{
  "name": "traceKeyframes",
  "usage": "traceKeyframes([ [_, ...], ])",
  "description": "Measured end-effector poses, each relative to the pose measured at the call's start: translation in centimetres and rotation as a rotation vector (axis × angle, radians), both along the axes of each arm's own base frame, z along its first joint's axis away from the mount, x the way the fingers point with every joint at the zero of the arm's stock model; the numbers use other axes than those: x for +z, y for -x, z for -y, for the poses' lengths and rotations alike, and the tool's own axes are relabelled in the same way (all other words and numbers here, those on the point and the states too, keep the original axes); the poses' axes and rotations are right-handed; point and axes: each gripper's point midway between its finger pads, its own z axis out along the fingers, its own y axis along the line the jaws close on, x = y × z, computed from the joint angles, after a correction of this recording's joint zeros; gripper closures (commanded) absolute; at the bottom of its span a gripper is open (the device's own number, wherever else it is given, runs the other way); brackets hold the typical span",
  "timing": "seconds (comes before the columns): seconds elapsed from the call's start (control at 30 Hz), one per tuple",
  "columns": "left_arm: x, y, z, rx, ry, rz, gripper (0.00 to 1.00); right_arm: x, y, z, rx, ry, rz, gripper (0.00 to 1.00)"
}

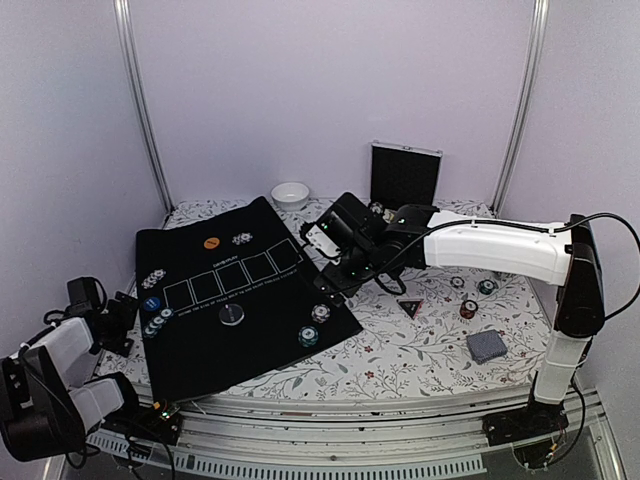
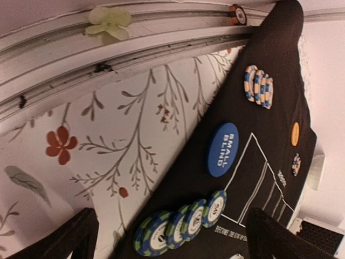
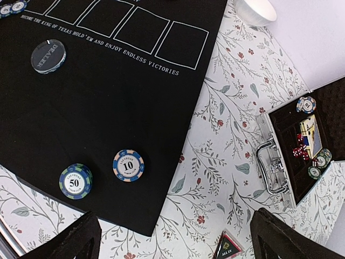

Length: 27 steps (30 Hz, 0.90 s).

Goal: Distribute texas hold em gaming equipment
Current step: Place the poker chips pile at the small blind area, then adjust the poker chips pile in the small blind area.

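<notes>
The left claw (image 2: 170, 218) gapes wide and empty above blue-green chips (image 2: 180, 226); right claw (image 3: 173, 218) likewise wide, holding nothing.

50 chip (image 3: 75, 181), 10 chip (image 3: 128, 165), on black mat (image 3: 108, 102)

Bright, even, diffuse light; faint shadows; left wrist view slightly soft.

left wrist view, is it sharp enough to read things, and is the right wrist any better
Left wrist: tilted, small blind button legible, pale flower at top soft. Right wrist: crisp, the 10 chip and 50 chip read clearly.
</notes>
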Motion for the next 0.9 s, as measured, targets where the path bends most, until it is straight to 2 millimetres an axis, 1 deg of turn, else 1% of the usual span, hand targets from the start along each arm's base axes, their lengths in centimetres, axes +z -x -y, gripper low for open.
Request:
traceKeyframes([
  [0.13,-0.1,0.7,-0.2,0.002,-0.015,-0.059,0.02,0.0,-0.1,0.1,-0.003,0.004,0.003,0.01],
  [0.2,0.2,0.5,0.0,-0.039,-0.039,-0.064,0.02,0.0,-0.1,0.1,-0.005,0.005,0.005,0.01],
  [0.23,0.7,0.1,0.1,-0.076,-0.071,-0.06,0.02,0.1,-0.1,0.1,-0.005,0.006,0.005,0.01],
  [0.3,2.2,-1.1,0.5,-0.168,-0.164,-0.054,0.04,0.2,-0.1,0.1,-0.007,0.005,0.007,0.01],
  [0.33,3.6,-2.2,1.1,-0.234,-0.228,-0.041,0.05,0.4,-0.1,0.1,-0.007,0.004,0.008,0.01],
  [0.43,8.6,-5.5,2.6,-0.387,-0.404,0.046,0.07,0.8,-0.2,0.0,-0.007,-0.004,0.013,0.01],
  [0.47,9.7,-6.5,3.1,-0.428,-0.444,0.067,0.11,1.0,-0.3,-0.1,-0.006,-0.007,0.014,0.01],
  [0.5,10.1,-7.0,3.6,-0.458,-0.465,0.073,0.19,1.2,-0.3,-0.1,-0.007,-0.009,0.016,0.01],
  [0.53,10.0,-7.6,4.0,-0.491,-0.48,0.062,0.32,1.4,-0.3,-0.2,-0.006,-0.012,0.018,0.01],
  [0.57,9.5,-8.0,4.5,-0.522,-0.484,0.042,0.4,1.5,-0.4,-0.3,-0.006,-0.016,0.019,0.01],
  [0.6,8.6,-8.3,5.0,-0.554,-0.481,0.017,0.52,1.7,-0.4,-0.3,-0.006,-0.02,0.022,0.01],
  [0.63,7.2,-8.4,5.4,-0.585,-0.47,-0.022,0.63,1.9,-0.4,-0.4,-0.006,-0.023,0.023,0.01],
  [0.67,5.9,-8.3,6.0,-0.615,-0.454,-0.06,0.7,2.0,-0.5,-0.5,-0.006,-0.025,0.024,0.01],
  [0.7,5.0,-8.2,6.4,-0.635,-0.441,-0.08,0.77,2.0,-0.5,-0.5,-0.006,-0.025,0.024,0.01],
  [0.77,3.8,-8.0,7.5,-0.679,-0.427,-0.101,0.85,1.8,-0.4,-0.4,-0.006,-0.021,0.022,0.01],
  [0.9,3.4,-8.9,8.7,-0.717,-0.434,-0.079,0.9,1.8,-0.4,-0.4,-0.006,-0.017,0.02,0.01],
])
